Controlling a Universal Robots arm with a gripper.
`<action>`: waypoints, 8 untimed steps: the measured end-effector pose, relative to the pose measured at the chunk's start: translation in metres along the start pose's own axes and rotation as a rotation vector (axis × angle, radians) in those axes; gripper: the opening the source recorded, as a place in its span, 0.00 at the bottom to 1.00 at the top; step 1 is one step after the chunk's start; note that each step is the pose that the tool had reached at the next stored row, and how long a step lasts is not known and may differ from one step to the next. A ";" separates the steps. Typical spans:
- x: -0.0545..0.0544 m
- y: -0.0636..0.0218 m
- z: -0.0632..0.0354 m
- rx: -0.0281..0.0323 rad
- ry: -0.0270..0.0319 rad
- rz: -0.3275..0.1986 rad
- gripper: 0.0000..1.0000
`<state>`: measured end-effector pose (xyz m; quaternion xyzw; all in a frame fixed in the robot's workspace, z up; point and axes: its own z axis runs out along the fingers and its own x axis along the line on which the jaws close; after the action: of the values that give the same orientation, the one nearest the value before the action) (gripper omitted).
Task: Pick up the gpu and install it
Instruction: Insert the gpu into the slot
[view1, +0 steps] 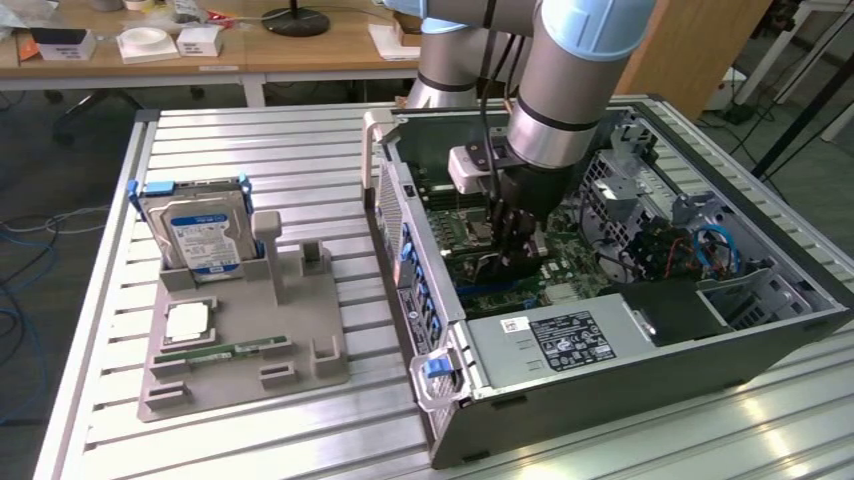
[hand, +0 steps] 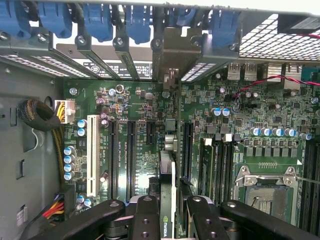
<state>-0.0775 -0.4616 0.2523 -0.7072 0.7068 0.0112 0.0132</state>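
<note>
While the arm reaches down into the open computer case (view1: 641, 350) lying near the surface's (view1: 267, 430) edge on the exterior view's right, you have little free room: the case walls, the drive cage and the grey power supply (view1: 561, 345) hem in the pincer (view1: 514, 262) on every side. The pincer is pinching the gpu (hand: 167, 200), a thin card seen edge-on in the wrist view, its black fingers (hand: 145, 220) pressed against both faces. The card hangs upright over the green motherboard (hand: 140, 160), in line with the long black expansion slots, its end toward the case's slotted rear wall, where blue clips (hand: 135, 22) sit above the metal bracket covers. Inside the case you also see the square silver processor socket (hand: 265, 192), rows of small capacitors and a braided cable bundle (hand: 42, 117). Outside the case, toward the surface's edge on the exterior view's left, a grey moulded holder (view1: 240, 350) carries a silver hard drive (view1: 200, 235) with a blue-white label standing upright, a narrow green RAM stick (view1: 220, 352) lying flat, and a square chip (view1: 184, 322). The surface itself is ribbed aluminium.
</note>
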 end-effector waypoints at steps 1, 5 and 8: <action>0.000 0.0000 0.0000 -0.0001 0.0001 0.000 0.26; 0.000 0.0000 0.0000 -0.0002 0.0001 0.000 0.26; 0.000 0.0000 0.0000 0.0000 0.0000 0.000 0.26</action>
<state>-0.0775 -0.4616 0.2523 -0.7072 0.7068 0.0112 0.0132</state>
